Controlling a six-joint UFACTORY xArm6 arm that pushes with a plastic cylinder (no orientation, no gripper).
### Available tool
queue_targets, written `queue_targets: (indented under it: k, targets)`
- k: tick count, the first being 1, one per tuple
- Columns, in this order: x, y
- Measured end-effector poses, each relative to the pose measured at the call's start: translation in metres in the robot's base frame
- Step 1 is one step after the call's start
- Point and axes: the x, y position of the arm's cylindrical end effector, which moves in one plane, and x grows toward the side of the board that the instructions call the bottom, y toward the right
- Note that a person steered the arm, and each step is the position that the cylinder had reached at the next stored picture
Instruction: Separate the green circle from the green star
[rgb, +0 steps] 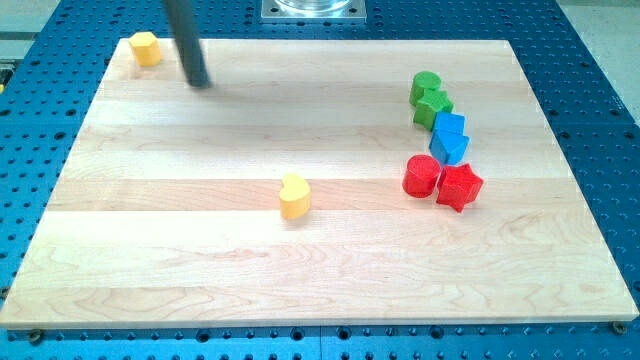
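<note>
The green circle (424, 86) sits at the view's upper right on the wooden board (200, 250). The green star (434, 107) lies just below and right of it, touching it. My tip (199, 83) is at the view's upper left, far to the left of both green blocks and just right of a yellow block (146, 48).
Two blue blocks (450, 138) lie in a pile just below the green star. A red circle (421, 176) and a red star (459, 186) sit side by side below them. A yellow heart (295, 195) lies near the board's middle.
</note>
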Motion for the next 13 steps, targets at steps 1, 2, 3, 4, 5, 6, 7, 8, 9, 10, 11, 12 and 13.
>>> queue_targets:
  k: [1,2,3,4,5,6,7,8,9,10,11,12,13]
  targets:
    - [-0.006,0.085]
    - [-0.029,0.161]
    - [-0.034,0.170]
    - [-0.041,0.170]
    - [-0.046,0.170]
    - [-0.048,0.170]
    - [-0.048,0.170]
    - [-0.053,0.170]
    - [-0.054,0.170]
    - [-0.054,0.170]
    - [-0.061,0.194]
    - [-0.073,0.217]
    - [-0.075,0.279]
